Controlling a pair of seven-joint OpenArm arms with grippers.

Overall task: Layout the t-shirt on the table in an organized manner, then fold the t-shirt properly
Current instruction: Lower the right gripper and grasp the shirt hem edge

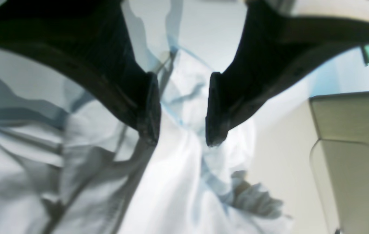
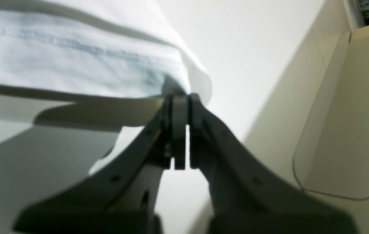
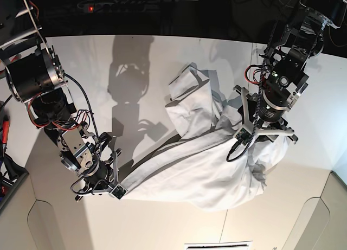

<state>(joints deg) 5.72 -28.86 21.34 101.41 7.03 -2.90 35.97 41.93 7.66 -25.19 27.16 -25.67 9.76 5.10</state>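
White bench [image 3: 162,55] carries a rumpled t-shirt [image 3: 200,163] stretched from its middle toward the near edge. At one end the right hand [image 2: 181,100] has its fingers pressed together, pinching the shirt's stitched hem corner. The left hand [image 1: 181,110] hangs with fingers spread over the bunched cloth at the other end.
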